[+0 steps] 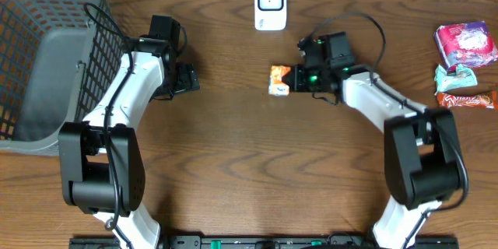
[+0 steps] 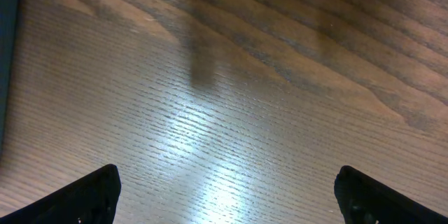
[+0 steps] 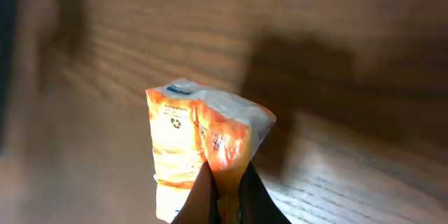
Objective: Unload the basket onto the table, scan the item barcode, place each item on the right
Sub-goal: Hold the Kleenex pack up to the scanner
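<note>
One orange snack packet (image 1: pixel 279 79) is pinched by the closed right gripper (image 1: pixel 294 78) and held near the white scanner (image 1: pixel 270 4), presumably so its barcode can be read. The left gripper (image 1: pixel 185 78) is spread wide open, empty.

The orange packet (image 3: pixel 199 136) is cut off by the right wrist view's bottom edge, its print too blurred to be read. Only the fingertips (image 2: pixel 87 196) of the left pincer (image 2: pixel 227 199) are shown. The mesh basket (image 1: pixel 47 23) is cropped at the overhead view's left and top edges.
</note>
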